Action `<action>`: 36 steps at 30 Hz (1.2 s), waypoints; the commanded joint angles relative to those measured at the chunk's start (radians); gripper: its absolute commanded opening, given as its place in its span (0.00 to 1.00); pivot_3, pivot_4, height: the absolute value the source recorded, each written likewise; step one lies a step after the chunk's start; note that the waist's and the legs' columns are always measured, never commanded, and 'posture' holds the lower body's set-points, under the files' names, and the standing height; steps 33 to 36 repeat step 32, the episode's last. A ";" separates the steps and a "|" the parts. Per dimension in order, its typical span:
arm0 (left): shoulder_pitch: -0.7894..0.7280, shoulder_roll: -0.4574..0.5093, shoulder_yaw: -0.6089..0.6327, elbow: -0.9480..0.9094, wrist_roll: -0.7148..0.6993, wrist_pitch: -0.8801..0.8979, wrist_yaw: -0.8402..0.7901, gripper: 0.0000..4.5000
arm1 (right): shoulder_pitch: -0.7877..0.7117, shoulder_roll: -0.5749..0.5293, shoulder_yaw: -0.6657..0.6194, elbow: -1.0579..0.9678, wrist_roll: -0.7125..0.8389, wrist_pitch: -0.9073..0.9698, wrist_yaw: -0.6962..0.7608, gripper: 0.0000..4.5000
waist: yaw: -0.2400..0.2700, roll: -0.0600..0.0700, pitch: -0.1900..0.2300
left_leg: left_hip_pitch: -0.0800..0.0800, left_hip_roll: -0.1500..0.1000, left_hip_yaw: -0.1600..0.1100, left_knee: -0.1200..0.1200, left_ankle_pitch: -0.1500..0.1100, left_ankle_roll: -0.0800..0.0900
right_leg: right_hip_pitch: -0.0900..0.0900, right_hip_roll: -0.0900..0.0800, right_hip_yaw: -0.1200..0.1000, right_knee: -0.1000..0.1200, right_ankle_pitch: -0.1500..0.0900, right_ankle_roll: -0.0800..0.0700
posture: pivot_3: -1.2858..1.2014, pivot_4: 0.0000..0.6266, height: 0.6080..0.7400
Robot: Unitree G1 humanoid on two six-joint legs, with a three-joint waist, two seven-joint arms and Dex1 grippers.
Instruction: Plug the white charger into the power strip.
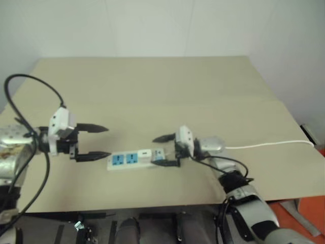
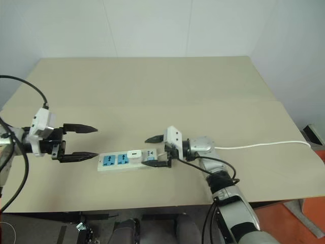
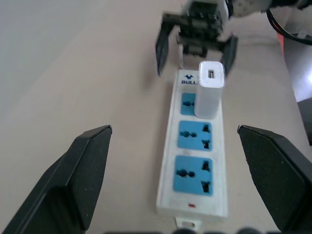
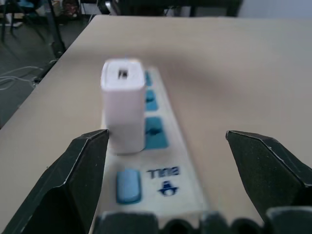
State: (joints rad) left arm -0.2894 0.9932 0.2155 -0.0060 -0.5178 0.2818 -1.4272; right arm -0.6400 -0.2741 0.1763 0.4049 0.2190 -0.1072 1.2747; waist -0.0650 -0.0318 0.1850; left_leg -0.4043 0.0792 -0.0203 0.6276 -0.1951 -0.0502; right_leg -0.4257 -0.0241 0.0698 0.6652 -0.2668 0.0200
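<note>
Left wrist view pretty much says it all: the white charger [image 3: 210, 88] is standing upright in the power strip [image 3: 195, 165], sitting in the blue outlet nearest the branded switch end, with the other 2 outlets free. I'd call the plugging-in basically done.

Looking down from the head camera, the strip lies flat on the table [image 1: 152, 86], near the front edge at about 6 o'clock of the tabletop, running left to right. Its thin white cord [image 1: 269, 145] trails off toward 3 o'clock.

Both grippers are released and neither is grasping anything. The left gripper [image 1: 92, 142] hovers at 9 o'clock of the strip, fingers spread wide, just off its free end and apart from it. The right gripper [image 1: 165, 150] sits at the 3 o'clock end, also spread wide, with its fingers straddling the switch end; from the right wrist view the charger stands between and beyond the fingertips with a clear gap only on the right. I can't tell whether the lower finger brushes the strip.

What's left, as far as I can judge: maybe nothing but pulling the arms clear. Can't see the prongs, so whether it's seated all the way down is a guess, but it looks flush and straight.
</note>
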 commanded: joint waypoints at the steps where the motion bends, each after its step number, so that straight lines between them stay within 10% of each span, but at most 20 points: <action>1: 0.050 0.031 0.109 -0.084 -0.031 0.021 0.046 1.00 | 0.038 -0.071 -0.055 -0.148 0.070 0.090 -0.003 0.99 | 0.005 0.000 0.001 | 0.000 0.000 0.000 0.000 0.000 0.000 | 0.000 0.000 0.000 -0.001 0.000 0.000 | 0.52 0.24 1.00; 16: 0.495 -0.024 0.511 -0.420 -0.098 0.156 0.153 1.00 | 0.170 -0.378 -0.190 -0.343 0.177 0.227 0.035 0.99 | 0.010 0.000 0.004 | 0.001 0.000 0.003 0.001 0.000 0.000 | 0.000 -0.001 0.001 -0.001 0.000 0.000 | 0.52 0.24 1.00; 36: 0.504 -0.028 0.485 -0.439 -0.126 0.165 0.203 1.00 | 0.173 -0.419 -0.187 -0.340 0.182 0.219 0.050 0.99 | 0.015 0.000 0.004 | 0.001 0.000 0.003 0.001 0.000 0.000 | 0.000 -0.001 0.001 -0.001 0.000 0.000 | 0.52 0.24 1.00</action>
